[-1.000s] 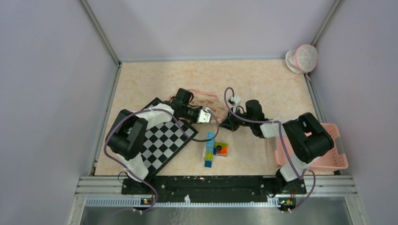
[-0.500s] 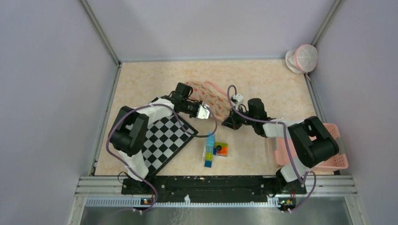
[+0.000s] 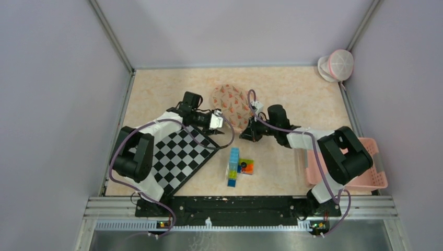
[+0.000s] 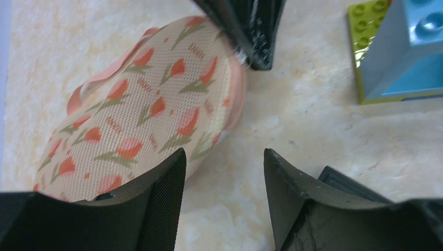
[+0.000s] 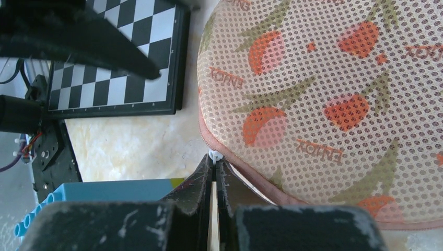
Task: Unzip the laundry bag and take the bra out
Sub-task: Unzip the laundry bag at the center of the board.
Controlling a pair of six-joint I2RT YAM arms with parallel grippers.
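Laundry bag, its near edge lifted off the table, is between the two arms and just beyond the toy blocks. Zip looks closed; bra not visible, presumably inside. Right gripper is pinched shut on the small white zipper pull at the bag's pink edge. Left gripper stands open and empty just beside the bag, touching nothing. Risk: with no hold on the fabric, a tug on the pull would likely drag the whole bag across the table instead of running the zip. The pull is tiny and held only at the fingertips, so it could slip free. Writing: repeated orange lettering on the mesh, upside down in the right wrist view, possibly "ENJOY". No other labels legible.
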